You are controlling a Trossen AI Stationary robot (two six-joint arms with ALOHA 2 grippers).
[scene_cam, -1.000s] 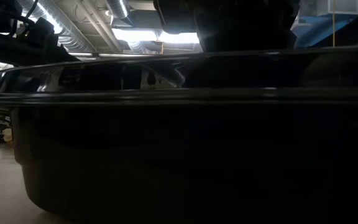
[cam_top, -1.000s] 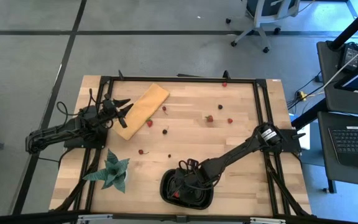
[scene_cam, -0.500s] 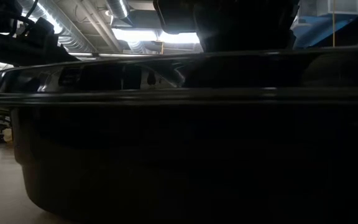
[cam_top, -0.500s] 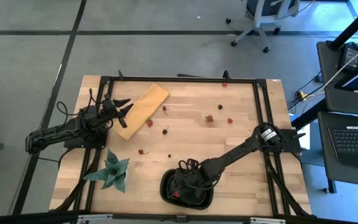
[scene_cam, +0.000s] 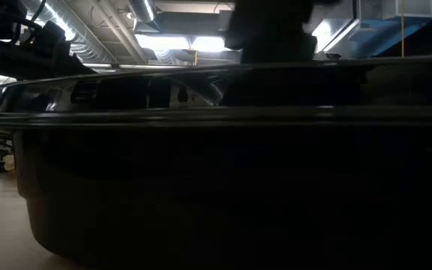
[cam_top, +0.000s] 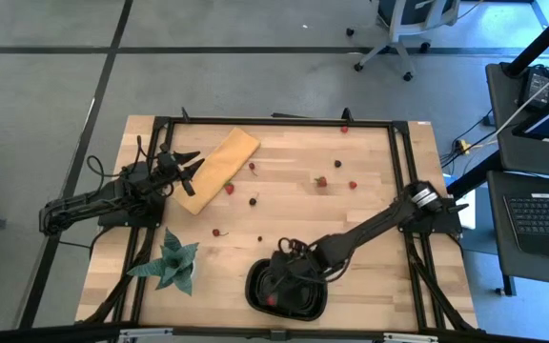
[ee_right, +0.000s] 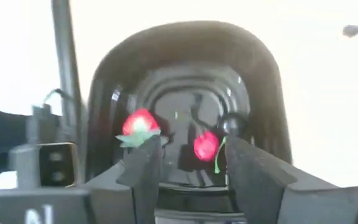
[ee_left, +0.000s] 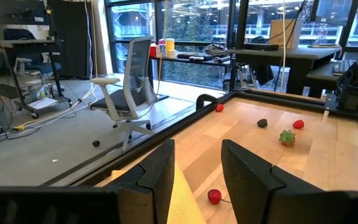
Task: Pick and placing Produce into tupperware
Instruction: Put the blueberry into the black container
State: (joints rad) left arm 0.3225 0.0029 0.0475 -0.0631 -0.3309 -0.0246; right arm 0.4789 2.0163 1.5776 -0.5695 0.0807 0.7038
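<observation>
Cherry (ee_right: 205,145) in tupperware (ee_right: 185,68) between open jaws

The right arm reaches low across the near side, its pincer (cam_top: 276,286) hanging with 2 fingers (ee_right: 143,163) parted and nothing between them. The left arm waits at the far left, its pincer (cam_top: 191,164) with both fingers apart, empty.
</observation>
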